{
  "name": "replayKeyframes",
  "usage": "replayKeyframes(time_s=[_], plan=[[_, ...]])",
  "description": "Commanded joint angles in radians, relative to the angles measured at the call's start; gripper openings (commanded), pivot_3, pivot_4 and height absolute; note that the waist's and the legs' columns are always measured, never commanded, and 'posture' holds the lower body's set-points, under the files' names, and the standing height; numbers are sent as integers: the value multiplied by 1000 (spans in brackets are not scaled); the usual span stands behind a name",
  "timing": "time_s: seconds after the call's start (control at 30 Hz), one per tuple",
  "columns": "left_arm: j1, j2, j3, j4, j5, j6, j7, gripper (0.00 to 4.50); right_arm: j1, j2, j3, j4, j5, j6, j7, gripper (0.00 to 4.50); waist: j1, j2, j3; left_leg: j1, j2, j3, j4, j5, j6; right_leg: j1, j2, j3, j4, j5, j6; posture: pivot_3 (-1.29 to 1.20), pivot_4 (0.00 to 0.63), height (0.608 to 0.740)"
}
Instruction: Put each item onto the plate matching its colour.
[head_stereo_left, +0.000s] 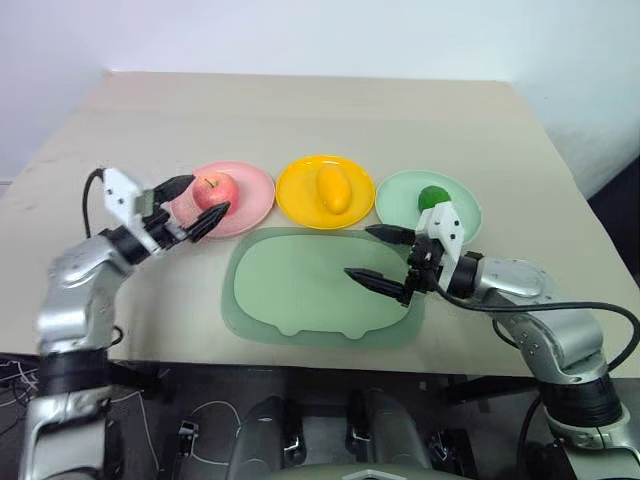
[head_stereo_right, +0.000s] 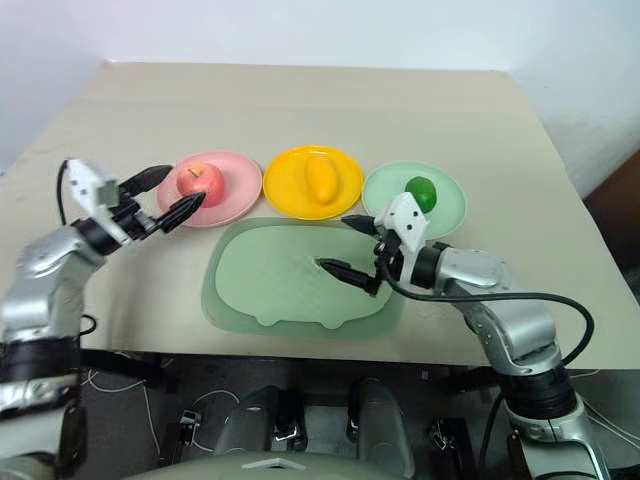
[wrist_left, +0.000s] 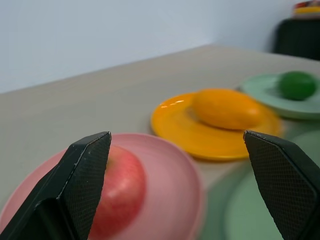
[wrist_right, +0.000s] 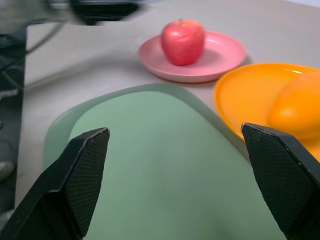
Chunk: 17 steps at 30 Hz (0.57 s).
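A red-pink apple (head_stereo_left: 214, 189) sits on the pink plate (head_stereo_left: 255, 195). On the yellow plate (head_stereo_left: 300, 190) lies the yellow-orange mango (head_stereo_left: 333, 188), and the dark green lime (head_stereo_left: 433, 196) rests on the pale mint plate (head_stereo_left: 398, 200). My left gripper (head_stereo_left: 195, 205) is open just left of the apple, apart from it, with nothing between its fingers. Over the right part of the large green tray (head_stereo_left: 300, 290), my right gripper (head_stereo_left: 385, 258) stands open and empty. The left wrist view shows the apple (wrist_left: 120, 190) beyond one finger.
The beige table (head_stereo_left: 300, 110) stretches far behind the three plates. The pale green tray lies near the front edge. Cables hang below the table's front.
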Motion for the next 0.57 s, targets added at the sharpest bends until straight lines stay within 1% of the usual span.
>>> replayKeyframes(time_s=[0.03, 0.17, 0.27, 0.37, 0.47, 0.57], plan=[[53, 18, 60, -79, -84, 21, -43, 4461, 7, -5, -49, -37, 27, -4, -12, 4500, 5, 0, 0, 0, 0, 0, 0, 0, 0, 1, 0, 0, -1, -2, -1, 0, 150, 696], [113, 38, 62, -101, -104, 16, -106, 4461, 7, 2, -74, -47, 61, 17, -31, 4500, 3, 0, 0, 0, -2, 0, 0, -1, 1, 1, -2, 0, -3, -3, 0, 0, 150, 696], [144, 35, 50, -76, -73, -45, -149, 4461, 36, -13, -47, -60, 33, 6, -30, 4500, 2, 0, 0, 0, -2, 0, -1, -1, 1, 1, -1, 0, -3, -2, -2, 0, 150, 696], [153, 12, 33, -67, -58, -67, -143, 4461, 38, -8, -63, -49, 45, 9, -36, 4500, 1, 0, 0, -1, -1, 0, -1, -1, 1, 0, -1, 0, -2, -2, -3, 0, 150, 696], [175, -10, 3, -73, -32, -86, -141, 4461, 39, -3, -51, -22, 28, -17, -28, 4500, 1, 0, 0, 0, -1, 0, -1, -1, 1, 0, -1, 0, -3, -2, -3, 0, 150, 696], [180, -19, 5, -83, -42, -79, -127, 4461, 32, 3, -54, -16, 31, -26, -26, 4500, 0, 0, 0, -1, -1, 0, -1, -1, 1, 0, -1, 0, -3, -2, -3, 0, 150, 696]])
